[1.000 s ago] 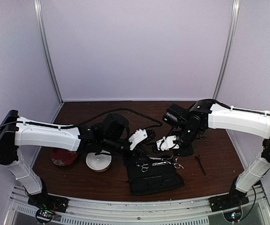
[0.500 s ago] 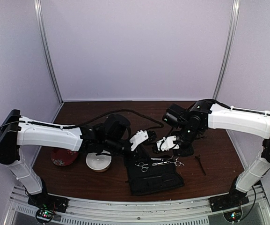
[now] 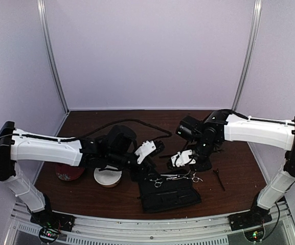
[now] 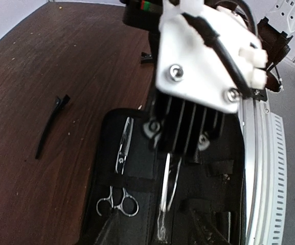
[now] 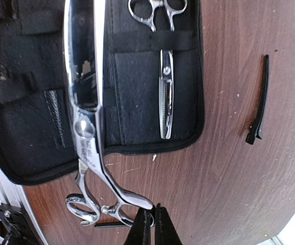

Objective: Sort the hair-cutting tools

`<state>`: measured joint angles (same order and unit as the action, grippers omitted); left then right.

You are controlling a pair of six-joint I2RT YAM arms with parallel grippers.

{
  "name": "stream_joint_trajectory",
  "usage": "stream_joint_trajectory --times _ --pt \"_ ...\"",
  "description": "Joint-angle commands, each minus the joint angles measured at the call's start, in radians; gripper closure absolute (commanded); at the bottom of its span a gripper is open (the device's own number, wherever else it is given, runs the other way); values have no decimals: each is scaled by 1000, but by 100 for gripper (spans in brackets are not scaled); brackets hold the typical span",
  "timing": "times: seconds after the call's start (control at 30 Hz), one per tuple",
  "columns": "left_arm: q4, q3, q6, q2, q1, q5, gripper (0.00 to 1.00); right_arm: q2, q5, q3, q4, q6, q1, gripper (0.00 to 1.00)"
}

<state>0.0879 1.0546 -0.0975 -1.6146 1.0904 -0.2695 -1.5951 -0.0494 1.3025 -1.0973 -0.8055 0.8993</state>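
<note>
your table (image 3: 239, 163) carries the open black pouch (image 5: 132, 92) near its front edge. your left gripper (image 4: 156, 236) hangs over the pouch, fingers apart. your right gripper (image 5: 152, 227) is closed tight, its tips right at the handle end of the long scissors (image 5: 86, 127); it pinches them. they are in the air above the pouch, rings over the wood. the smaller scissors (image 5: 166, 97) sit under a pouch strap. a black clip (image 5: 257, 102) lies on the wood beside the pouch.

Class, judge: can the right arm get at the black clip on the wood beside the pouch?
Probably yes: the black clip lies uncovered on that arm's side of the pouch, though the right gripper has its jaws shut.
</note>
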Motion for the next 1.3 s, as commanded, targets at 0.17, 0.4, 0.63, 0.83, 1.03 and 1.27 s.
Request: stream_joint_trajectory --times 0.17,0.4,0.63,0.83,1.03,1.27 --pt "215 -116 -113 125 2 188 65 -112 144 10 -19 -77 -1 100" --pt "273 -81 -217 2 -11 230 79 -195 230 89 -97 -161 -30 100" --pt "185 -118 -293 -35 -17 187 100 -246 290 122 -144 -197 -28 100" --pt "143 -140 -314 -52 -20 163 100 -285 336 113 -146 -200 -29 100" --pt "142 -132 -316 -99 -20 163 100 -314 362 110 -143 -195 -29 100" --pt "141 -129 -321 -118 -20 157 100 -346 357 129 -146 -186 -29 100"
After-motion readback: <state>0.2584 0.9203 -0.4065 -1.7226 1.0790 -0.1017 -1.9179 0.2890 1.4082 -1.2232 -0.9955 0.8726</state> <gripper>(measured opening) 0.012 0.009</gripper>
